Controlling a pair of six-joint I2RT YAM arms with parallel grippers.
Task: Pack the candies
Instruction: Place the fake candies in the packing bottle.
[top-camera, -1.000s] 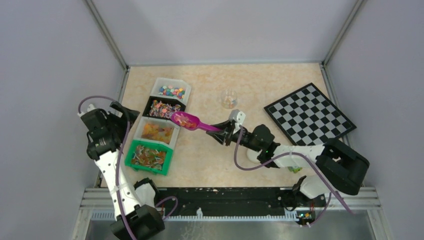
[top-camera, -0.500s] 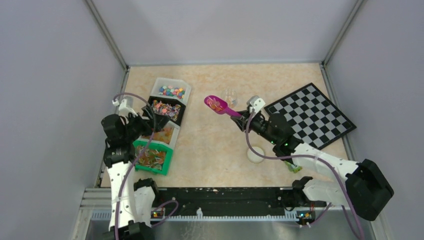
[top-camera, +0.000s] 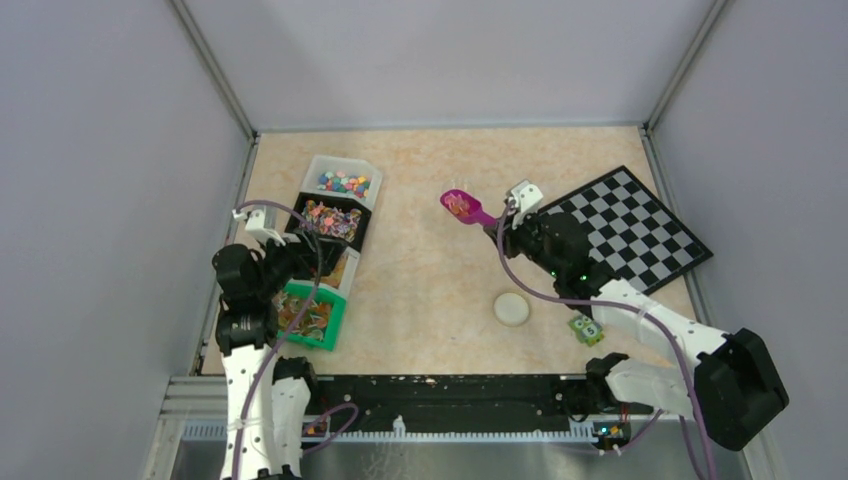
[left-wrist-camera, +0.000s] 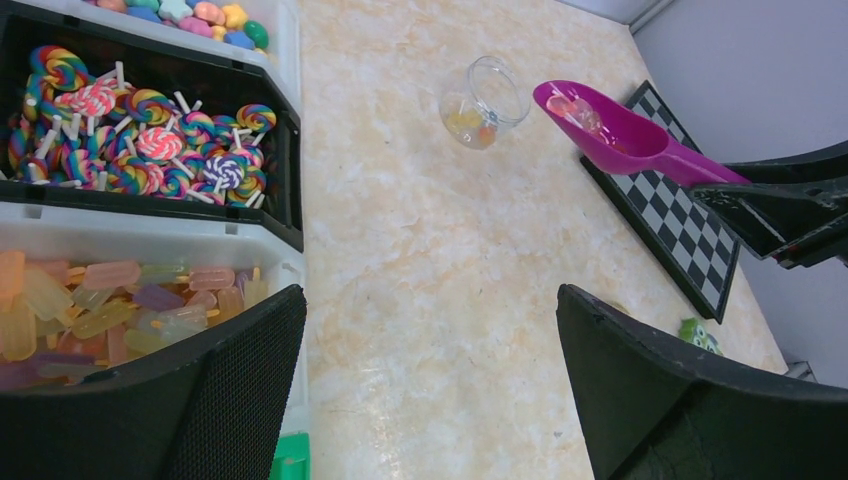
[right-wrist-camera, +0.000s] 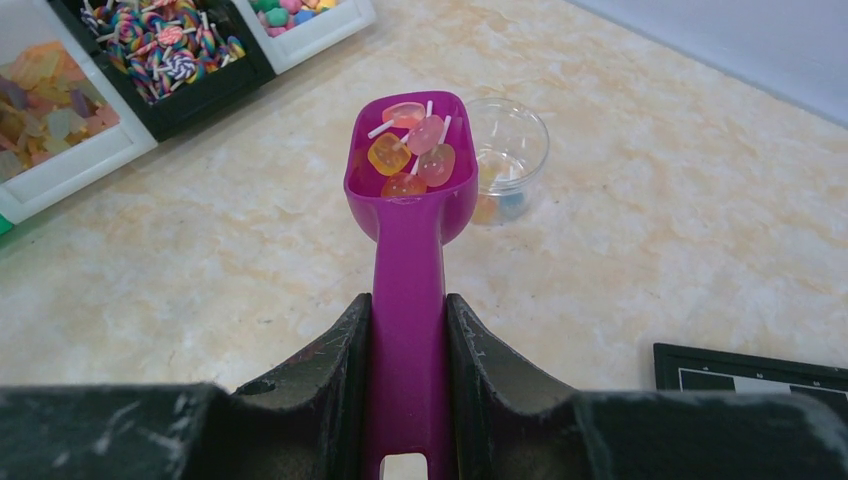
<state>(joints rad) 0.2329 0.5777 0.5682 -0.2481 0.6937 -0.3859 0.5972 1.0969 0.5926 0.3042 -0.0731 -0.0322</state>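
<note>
**Reader:** Panel A, overhead. What does the right gripper (top-camera: 505, 222) carry?

**Legend:** A magenta scoop (top-camera: 462, 206), its handle clamped between both fingers. The scoop is roughly level, and its bowl points away from the arm, toward the table's (top-camera: 420, 290) left side.

**Reader:** And the candies?

**Legend:** Panel B, right wrist. Several candies (right-wrist-camera: 410, 150) lie in the scoop's bowl, orange and pink translucent pieces on white sticks. The bowl is just beside a clear jar (right-wrist-camera: 507, 155), which has a few pieces at its bottom. The bowl is not over the jar's mouth. The rest of the candies fill four bins in a row along the table's left edge.

**Reader:** Panel C shows the left gripper (left-wrist-camera: 430, 300)?

**Legend:** Yes. Its jaws are spread wide and grasp nothing. It hangs over the white bin (left-wrist-camera: 100, 300) of pastel ice-pop shapes, and the black bin (left-wrist-camera: 150, 140) of swirl lollipops is next beyond it.

**Reader:** Other items?

**Legend:** A round cream lid (top-camera: 512, 308) lies flat toward the near edge. A green owl block (top-camera: 586, 329) sits near it, to its right, and a chessboard (top-camera: 620, 228) lies by the right edge
</note>
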